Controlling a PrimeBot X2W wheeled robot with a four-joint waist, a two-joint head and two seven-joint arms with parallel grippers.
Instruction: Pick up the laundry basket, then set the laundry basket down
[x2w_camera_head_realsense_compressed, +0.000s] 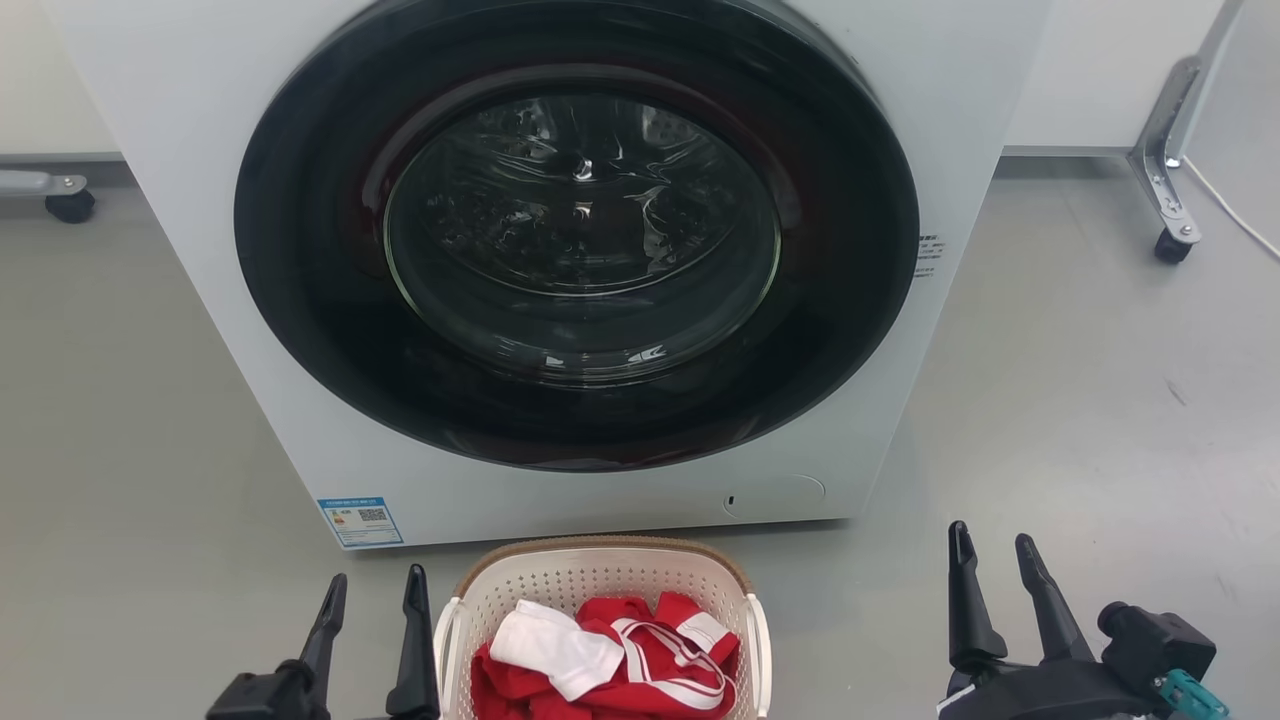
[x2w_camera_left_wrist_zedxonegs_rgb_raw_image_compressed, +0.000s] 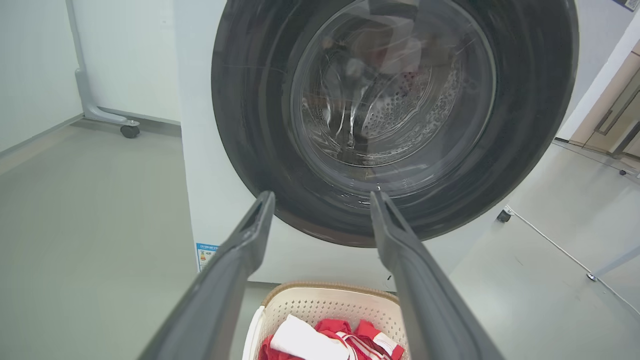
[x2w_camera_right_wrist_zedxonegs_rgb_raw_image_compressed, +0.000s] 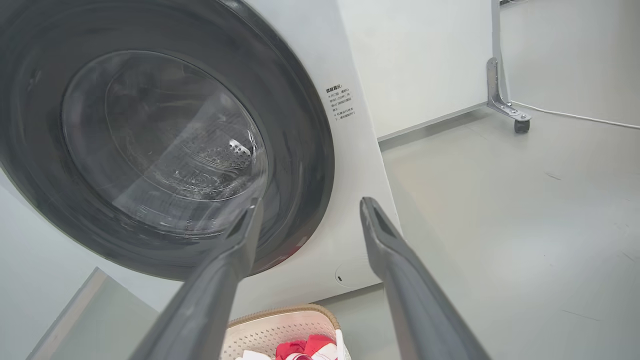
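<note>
Both jaws stand fully open and empty. My left gripper (x2w_camera_head_realsense_compressed: 378, 575) hangs just beside the laundry basket (x2w_camera_head_realsense_compressed: 598, 546); my right gripper (x2w_camera_head_realsense_compressed: 992, 533) is well apart. The basket, holding red and white clothes (x2w_camera_head_realsense_compressed: 640, 665), sits on the floor (x2w_camera_head_realsense_compressed: 1080, 420) close before the washing machine (x2w_camera_head_realsense_compressed: 290, 400), with open floor on both sides.

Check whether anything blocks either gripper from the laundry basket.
Nothing visible. The left gripper, open, sits beside the laundry basket; the right gripper, open, is farther off across bare floor. The washing machine stands behind it.
</note>
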